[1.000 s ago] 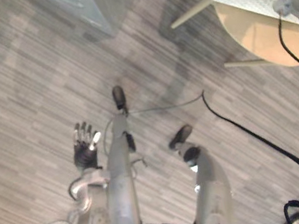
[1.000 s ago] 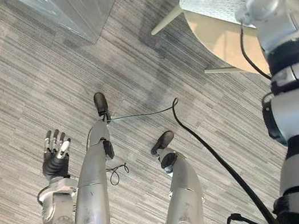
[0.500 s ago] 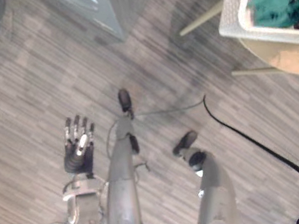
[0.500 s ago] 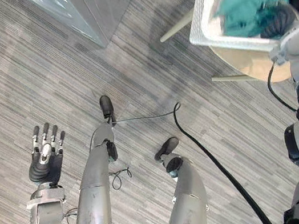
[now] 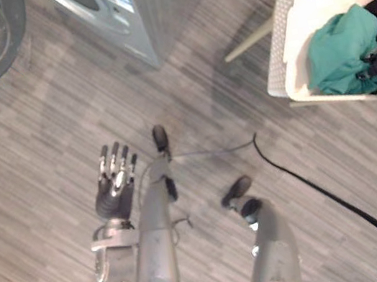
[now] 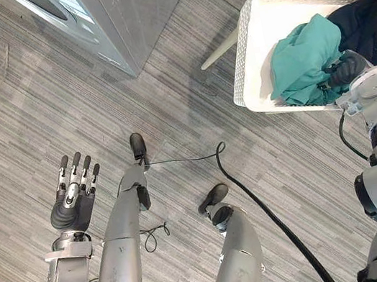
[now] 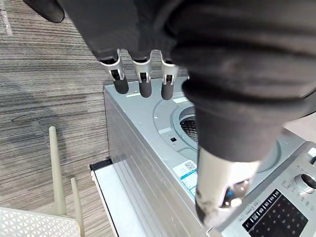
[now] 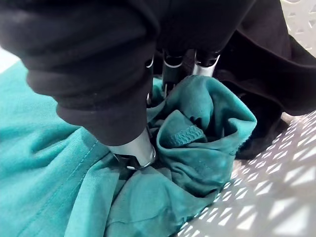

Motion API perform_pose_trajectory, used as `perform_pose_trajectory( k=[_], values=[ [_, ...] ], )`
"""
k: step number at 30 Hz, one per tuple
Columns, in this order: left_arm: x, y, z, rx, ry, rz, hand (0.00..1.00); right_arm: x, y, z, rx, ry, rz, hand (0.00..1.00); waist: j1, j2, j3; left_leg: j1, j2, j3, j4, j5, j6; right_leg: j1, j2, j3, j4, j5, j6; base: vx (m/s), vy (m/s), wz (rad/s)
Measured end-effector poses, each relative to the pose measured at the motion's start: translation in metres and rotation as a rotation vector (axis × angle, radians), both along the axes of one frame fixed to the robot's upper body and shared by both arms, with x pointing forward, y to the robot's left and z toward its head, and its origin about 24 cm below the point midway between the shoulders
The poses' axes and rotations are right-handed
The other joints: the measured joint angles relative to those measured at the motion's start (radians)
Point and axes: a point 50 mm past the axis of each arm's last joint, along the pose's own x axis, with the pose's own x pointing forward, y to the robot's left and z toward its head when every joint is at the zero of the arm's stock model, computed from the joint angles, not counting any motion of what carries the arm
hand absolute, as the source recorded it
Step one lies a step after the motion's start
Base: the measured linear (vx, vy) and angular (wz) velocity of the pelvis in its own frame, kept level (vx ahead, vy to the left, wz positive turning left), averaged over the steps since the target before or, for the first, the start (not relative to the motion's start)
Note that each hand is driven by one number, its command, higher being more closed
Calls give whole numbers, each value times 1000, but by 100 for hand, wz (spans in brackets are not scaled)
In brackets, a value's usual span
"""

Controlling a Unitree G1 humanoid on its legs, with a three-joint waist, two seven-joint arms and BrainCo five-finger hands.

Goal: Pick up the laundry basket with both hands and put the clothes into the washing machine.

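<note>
The teal garment (image 6: 302, 59) lay in the white laundry basket (image 6: 245, 58) at the upper right of the frame, heaped against a black garment (image 6: 371, 17). A bunched fold of the teal cloth was pinched between the thumb (image 8: 134, 148) and the fingers of the right hand (image 6: 346, 73), the fingertips being sunk in the folds. A pale leg (image 6: 220, 51) was seen slanting out from under the basket's left wall.

Over the last second the whole picture had been shifted, so a camera move was read, but the basket had also been pulled nearer. The basket was now shown almost whole, where only a corner had been caught before. Within that shift, the right arm, seen a second earlier over the near rim, had been brought down into the clothes.

The left hand (image 6: 74, 197) was kept at the lower left over the striped grey floor (image 6: 25, 126), its fingers (image 7: 143, 84) straight, spread and holding nothing. The washing machine (image 6: 101, 17) stood at the upper left, well apart from the basket.

The basket was not being lifted by both hands. It was judged that the clothes were being taken out piece by piece, with the grasp made but the lift not yet done. A carry across the floor would be needed, and the black garment could be dragged along.
</note>
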Motion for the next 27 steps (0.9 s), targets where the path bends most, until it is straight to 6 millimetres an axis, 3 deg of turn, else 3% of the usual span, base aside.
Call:
perform_pose_trajectory(
  k=[4, 14, 27],
  values=[
    [0, 1, 0, -5, 10, 19, 0, 4, 4, 2, -51, -40, -22, 100, -5, 0, 0, 19, -2, 4, -29, 15, 0, 11, -1, -5, -2, 0, 0, 5, -21, 2],
    [0, 1, 0, -16, 14, 36, 0, 8, 8, 37, -137, -203, -70, 100, -11, 0, 1, 18, -8, 5, -62, 38, 7, 9, -2, -23, -9, 0, 0, 28, -19, 3],
    [7, -18, 9, -84, -20, -22, 0, -3, 12, 97, -32, -640, -169, 100, -26, -1, 12, 21, -4, -20, 0, 3, 4, 59, -7, -51, 11, -21, 0, 25, -18, 5]
  ],
)
